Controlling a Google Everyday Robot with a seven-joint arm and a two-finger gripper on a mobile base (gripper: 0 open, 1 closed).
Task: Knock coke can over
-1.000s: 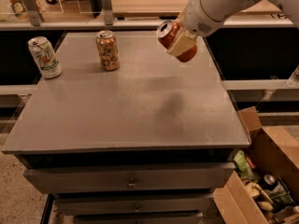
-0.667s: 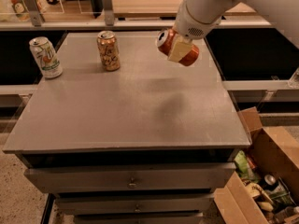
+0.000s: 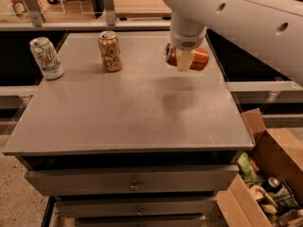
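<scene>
The coke can (image 3: 201, 59), red with a silver top, lies on its side in my gripper (image 3: 185, 60), top facing left. The gripper is shut on it, and one cream finger crosses its middle. The can hangs above the right rear part of the grey table (image 3: 118, 112), with its shadow on the surface below. The white arm comes down from the upper right.
A gold-brown patterned can (image 3: 110, 51) stands upright at the rear centre. A white-and-green 7UP can (image 3: 46, 58) stands at the rear left. An open cardboard box (image 3: 272, 160) of rubbish sits on the floor at the right. Drawers (image 3: 132, 183) are under the tabletop.
The arm has come lower and turned. The held can has turned from tilted to lying level and sits a little lower and further right.
</scene>
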